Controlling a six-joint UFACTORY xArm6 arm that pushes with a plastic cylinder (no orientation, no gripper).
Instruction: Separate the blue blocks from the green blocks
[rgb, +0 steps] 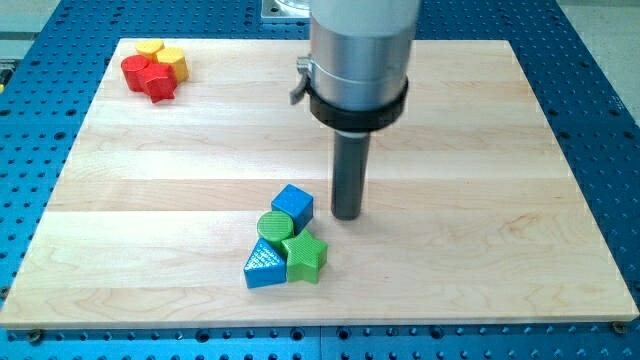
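Observation:
A blue cube (293, 205), a green cylinder (274, 227), a green star (304, 257) and a blue triangle (264, 267) lie packed together near the view's bottom centre of the wooden board (480, 240). The cube is at the cluster's top, the cylinder just below it, the star at the lower right, the triangle at the lower left. My tip (346, 215) rests on the board just to the right of the blue cube, a small gap apart from it.
At the view's top left corner sit a red cylinder (135, 71), a red star (158, 82), a yellow cylinder-like block (149, 48) and a yellow hexagon-like block (173, 62), bunched together. The board lies on a blue perforated table (600, 120).

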